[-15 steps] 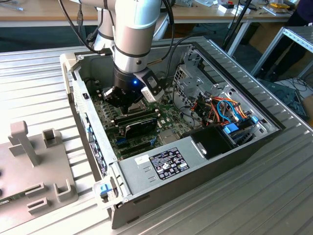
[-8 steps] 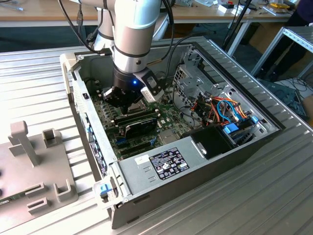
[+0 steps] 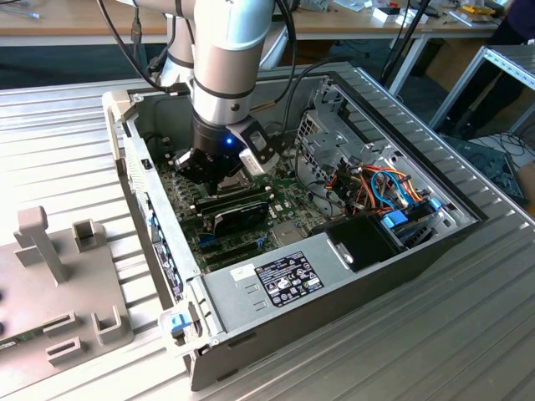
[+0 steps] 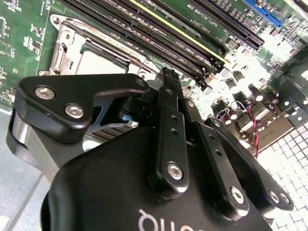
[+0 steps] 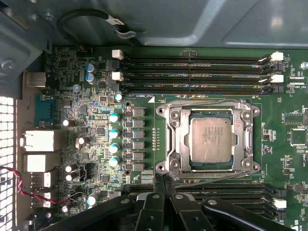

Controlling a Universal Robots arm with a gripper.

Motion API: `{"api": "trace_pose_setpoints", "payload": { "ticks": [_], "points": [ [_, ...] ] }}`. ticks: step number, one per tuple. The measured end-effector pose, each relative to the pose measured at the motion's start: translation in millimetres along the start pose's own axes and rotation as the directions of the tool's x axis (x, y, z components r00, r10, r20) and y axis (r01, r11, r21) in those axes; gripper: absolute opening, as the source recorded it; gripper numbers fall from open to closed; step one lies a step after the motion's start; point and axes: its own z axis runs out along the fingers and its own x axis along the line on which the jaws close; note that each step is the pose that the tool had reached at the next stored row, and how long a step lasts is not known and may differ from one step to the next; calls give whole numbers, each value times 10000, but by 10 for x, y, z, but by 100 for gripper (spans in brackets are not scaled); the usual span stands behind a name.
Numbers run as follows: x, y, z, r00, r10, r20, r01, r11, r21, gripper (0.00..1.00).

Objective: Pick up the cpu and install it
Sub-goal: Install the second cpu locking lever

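Nearest me, grey plastic fixtures (image 3: 58, 284) sit on the ribbed metal surface (image 3: 468, 334), and beside them the open computer case (image 3: 251, 284) lies on its side. The arm reaches down into it, with the end effector (image 5: 162, 185) poised low over the motherboard (image 5: 96, 120). In both wrist views its 2 fingers (image 4: 168, 91) look pressed together with nothing between them, so it carries nothing.

Just past the fingertips, the cpu (image 5: 211, 138) lies flat inside the socket frame (image 5: 171, 139), its dull silver top showing through the open window. It looks already seated, to my eye. To do this step well, I would keep the chip square in its recess and touch only its edges, never the socket.

Beyond the socket run the dark memory slots (image 5: 192, 74), then the case wall.
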Motion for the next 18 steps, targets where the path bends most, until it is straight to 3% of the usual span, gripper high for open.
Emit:
{"api": "trace_pose_setpoints", "payload": {
  "ticks": [8, 18],
  "points": [
    [4, 0, 8, 10000, 1, 1, -1, 10000, -2, 11],
    [8, 13, 85, 10000, 0, 1, 0, 10000, -4, 11]
  ]
}}
